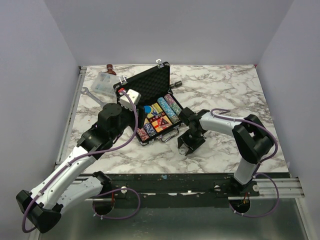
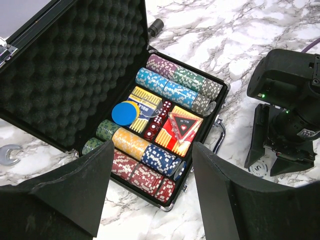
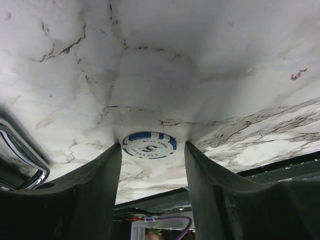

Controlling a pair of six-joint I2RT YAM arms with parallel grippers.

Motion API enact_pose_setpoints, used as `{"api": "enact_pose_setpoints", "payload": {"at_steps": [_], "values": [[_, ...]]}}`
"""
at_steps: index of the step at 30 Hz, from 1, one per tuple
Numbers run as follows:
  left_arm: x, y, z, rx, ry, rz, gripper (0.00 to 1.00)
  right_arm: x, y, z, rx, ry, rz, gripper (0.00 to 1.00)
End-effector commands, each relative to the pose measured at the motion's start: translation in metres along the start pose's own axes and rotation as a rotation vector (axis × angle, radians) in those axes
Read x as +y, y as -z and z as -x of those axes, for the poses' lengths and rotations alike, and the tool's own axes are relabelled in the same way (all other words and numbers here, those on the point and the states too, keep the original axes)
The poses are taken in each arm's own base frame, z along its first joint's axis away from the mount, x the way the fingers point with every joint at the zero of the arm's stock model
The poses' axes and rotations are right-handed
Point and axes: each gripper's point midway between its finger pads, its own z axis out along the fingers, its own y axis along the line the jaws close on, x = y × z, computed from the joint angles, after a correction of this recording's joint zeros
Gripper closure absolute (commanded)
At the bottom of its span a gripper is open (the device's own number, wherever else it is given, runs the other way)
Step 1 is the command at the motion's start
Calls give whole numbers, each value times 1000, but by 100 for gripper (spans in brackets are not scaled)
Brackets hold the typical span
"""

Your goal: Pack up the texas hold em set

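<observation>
Top external first, from the left: left arm point(image 1: 75, 165) stretched forward from its base, elbow high, wrist raised over the near-left corner of the briefcase point(image 1: 145, 85). Left gripper point(image 2: 153, 146) spread wide and empty, hovering above the chip rows point(image 2: 172, 87), touching nothing. Case lying open on the marble table point(image 1: 225, 90), foam lid point(image 2: 75, 65) propped back, blue disc point(image 2: 125, 113) resting on the card boxes point(image 2: 181, 131) in the middle compartment.

Just right of the case's handle: right arm point(image 1: 250, 140) folded sharply, elbow high, forearm angled down and left, right gripper point(image 3: 153, 144) down at the tabletop. Between its fingers, a loose chip point(image 3: 149, 145) (white with blue edge marks), flat on the marble, outside the case. Fingers straddling it, close to its rim on both sides; not yet pinched, merely framed.

Step in hand, by judgement: picking up that stray chip. To do it well: rest the fingertips lightly on the table, close squarely across the widest part so the thin disc neither squirts out nor flips, lift only once firm, then carry it left to the case. Hold the left gripper high, clear of that path.
</observation>
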Motion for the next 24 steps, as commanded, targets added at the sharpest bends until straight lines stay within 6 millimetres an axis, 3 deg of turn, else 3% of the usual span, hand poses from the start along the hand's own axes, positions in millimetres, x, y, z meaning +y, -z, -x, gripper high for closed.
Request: {"api": "enact_pose_setpoints", "payload": {"at_steps": [1,6,10,13,24], "values": [[2,3,4,-28,-7,9,36,-15,-18,-1,-4,-36,-77,47],[0,3,3,-29,-3,-3,36,-15,-21,1,-13,-39,-79,56],[-2,1,1,-24,1,-12,36,-15,-17,2,-20,-36,-66,72],[-2,-1,-1,-16,-1,-11,36,-13,-8,3,-33,-36,-47,78],[-16,-17,-17,51,38,-74,36,-6,26,-1,-30,-40,99,88]]}}
